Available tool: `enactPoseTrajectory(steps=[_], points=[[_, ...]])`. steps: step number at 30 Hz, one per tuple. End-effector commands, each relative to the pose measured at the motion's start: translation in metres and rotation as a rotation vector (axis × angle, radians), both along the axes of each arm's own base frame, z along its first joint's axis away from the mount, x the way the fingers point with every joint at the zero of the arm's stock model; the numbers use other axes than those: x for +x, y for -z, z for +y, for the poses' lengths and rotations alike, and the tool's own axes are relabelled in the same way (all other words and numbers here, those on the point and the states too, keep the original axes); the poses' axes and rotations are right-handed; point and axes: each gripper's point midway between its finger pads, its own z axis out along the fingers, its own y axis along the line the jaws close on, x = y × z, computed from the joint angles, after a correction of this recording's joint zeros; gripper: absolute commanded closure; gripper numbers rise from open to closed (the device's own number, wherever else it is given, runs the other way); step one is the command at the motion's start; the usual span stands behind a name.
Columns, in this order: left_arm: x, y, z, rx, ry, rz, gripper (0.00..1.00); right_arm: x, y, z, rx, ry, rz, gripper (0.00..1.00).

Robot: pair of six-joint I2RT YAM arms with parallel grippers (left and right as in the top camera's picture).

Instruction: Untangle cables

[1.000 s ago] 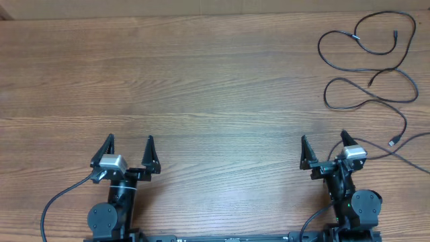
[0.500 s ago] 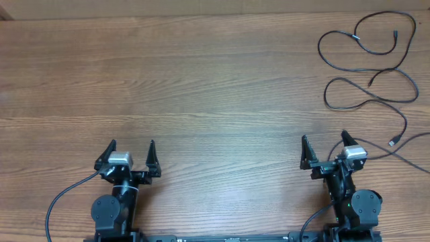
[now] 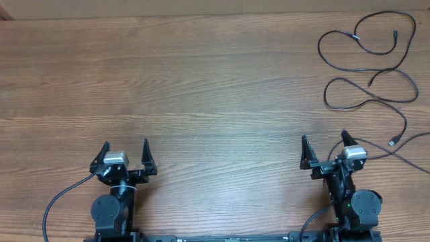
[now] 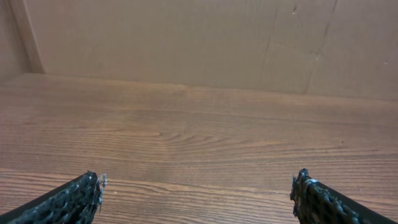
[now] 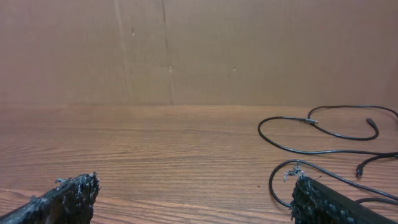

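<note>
Beyond the wide-open, empty right gripper, loose cables lie apart; left gripper gapes empty too.

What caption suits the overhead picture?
Left fingers and right fingers stand open; loose black cables lie untouched, far right on the wooden table.

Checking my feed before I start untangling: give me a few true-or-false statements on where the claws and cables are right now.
1. The left claw and right claw both stand open, holding nothing. True.
2. The cables lie on the right side of the table. True.
3. The left claw touches the cables. False: it sits at the near left, well apart from them.
4. The cables are bundled in one tight knot. False: they spread out in loose loops.
</note>
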Motion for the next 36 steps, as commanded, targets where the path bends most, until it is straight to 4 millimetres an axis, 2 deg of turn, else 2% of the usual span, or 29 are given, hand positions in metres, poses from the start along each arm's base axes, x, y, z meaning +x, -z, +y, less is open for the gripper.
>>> enactPoseTrajectory(steps=[1,36], points=[[-0.0004,0.0008,0.0015,0.024,-0.005,-0.001,0.0,0.0,0.0019,0.0003,-0.004,0.0,-0.004,0.0],[-0.0003,0.0004,0.0009,0.058,0.001,-0.001,0.0,0.0,0.002,0.0003,-0.004,0.0,-0.004,0.0]])
